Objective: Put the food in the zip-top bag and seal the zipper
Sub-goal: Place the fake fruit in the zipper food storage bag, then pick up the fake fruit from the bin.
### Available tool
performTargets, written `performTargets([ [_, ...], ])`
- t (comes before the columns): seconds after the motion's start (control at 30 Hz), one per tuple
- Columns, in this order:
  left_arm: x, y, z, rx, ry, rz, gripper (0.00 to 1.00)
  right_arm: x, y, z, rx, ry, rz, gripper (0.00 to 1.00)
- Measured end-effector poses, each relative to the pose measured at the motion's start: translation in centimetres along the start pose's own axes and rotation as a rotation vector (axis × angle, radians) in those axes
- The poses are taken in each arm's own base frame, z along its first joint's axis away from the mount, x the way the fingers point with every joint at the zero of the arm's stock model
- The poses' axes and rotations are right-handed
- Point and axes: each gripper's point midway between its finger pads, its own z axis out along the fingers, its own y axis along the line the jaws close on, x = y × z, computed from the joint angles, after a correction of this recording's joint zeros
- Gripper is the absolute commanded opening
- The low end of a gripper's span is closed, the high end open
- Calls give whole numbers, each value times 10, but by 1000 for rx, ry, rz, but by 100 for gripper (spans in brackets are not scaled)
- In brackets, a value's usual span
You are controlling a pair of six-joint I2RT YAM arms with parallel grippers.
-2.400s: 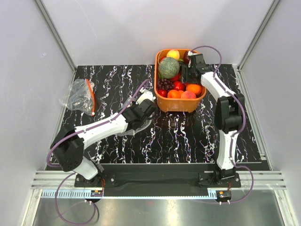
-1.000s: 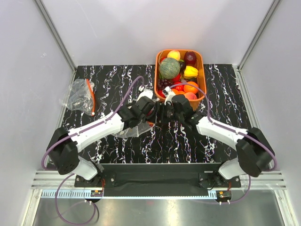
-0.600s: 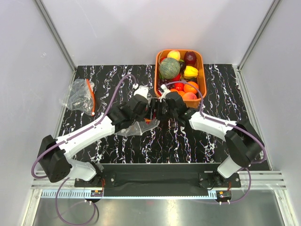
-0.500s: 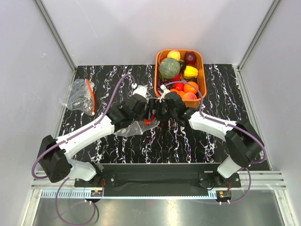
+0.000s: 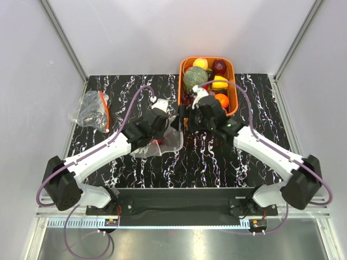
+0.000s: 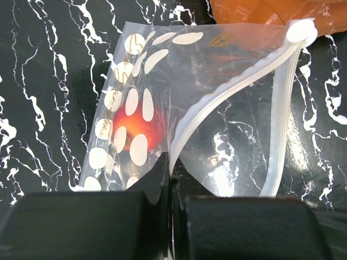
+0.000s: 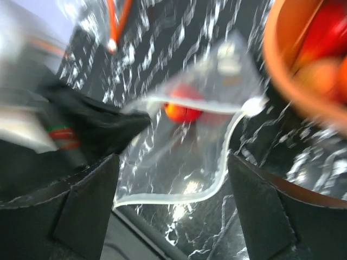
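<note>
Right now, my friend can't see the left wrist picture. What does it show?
A clear, white-dotted bag lies open on a black marbled table with a red-peach fruit inside. The left gripper pinches one edge of its mouth; an orange basket peeks in at the top.

A flat transparent white-dotted plastic bag (image 6: 227, 76) lies with its pale press-seal zipper (image 6: 279, 124) gaping open and a small red-peach fruit (image 6: 133, 127) inside. A green netted melon (image 5: 191, 77) sits at its one o'clock, an orange round fruit (image 5: 222, 101) at two.
</note>
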Motion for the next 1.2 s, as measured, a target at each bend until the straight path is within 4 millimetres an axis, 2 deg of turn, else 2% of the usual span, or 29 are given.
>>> performTargets([
  [0.1,0,2,0,-4,-1,-2,0,-40,6,-27,14,-97,-54,84],
  [0.17,-1,2,0,-8,-3,-2,0,-65,-3,-44,41,-157,-69,83],
  [0.27,-1,3,0,-13,-5,2,0,-88,-39,-56,128,-198,-58,84],
  [0.37,0,4,1,-17,-4,9,0,-96,-87,-60,251,-178,-31,93],
  [0.5,-1,5,1,-19,-7,15,0,-105,-129,-51,378,-120,-30,99],
  [0.8,6,9,1,-26,-5,25,0,-125,-185,-27,568,-31,-101,100],
  [0.9,6,9,1,-26,-5,26,0,-134,-203,-12,611,-6,-120,100],
  [1.07,5,9,0,-25,-10,25,0,-128,-232,14,669,79,-137,100],
  [1.2,4,9,0,-22,-16,24,0,-113,-254,31,714,153,-143,100],
])
